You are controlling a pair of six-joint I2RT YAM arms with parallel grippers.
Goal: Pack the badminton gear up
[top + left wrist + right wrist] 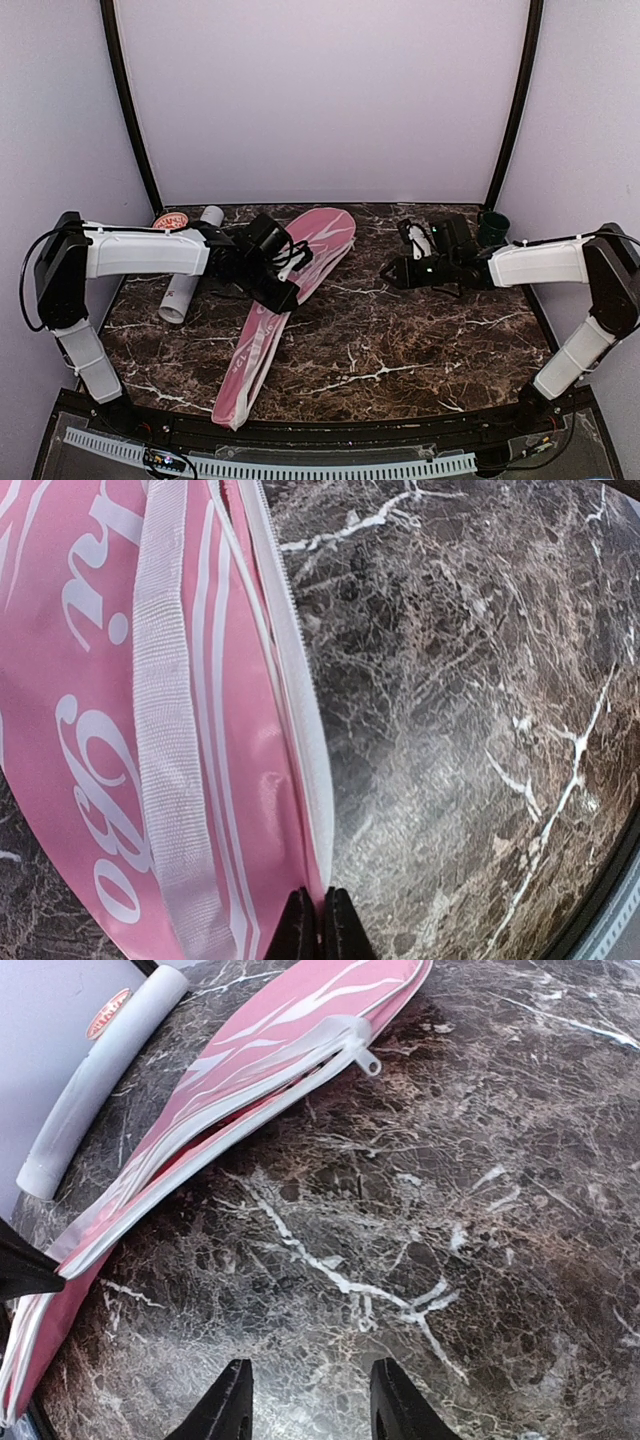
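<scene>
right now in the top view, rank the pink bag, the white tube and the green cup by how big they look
1. pink bag: clearly the largest and longest.
2. white tube: shorter, with its middle hidden under the left arm.
3. dark green cup: the smallest. It is partly behind the right arm, but the gap is too big to doubt.

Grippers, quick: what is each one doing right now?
Left gripper: closed, pinching the zipper edge of the pink bag.
Right gripper: open, holding nothing.
</scene>
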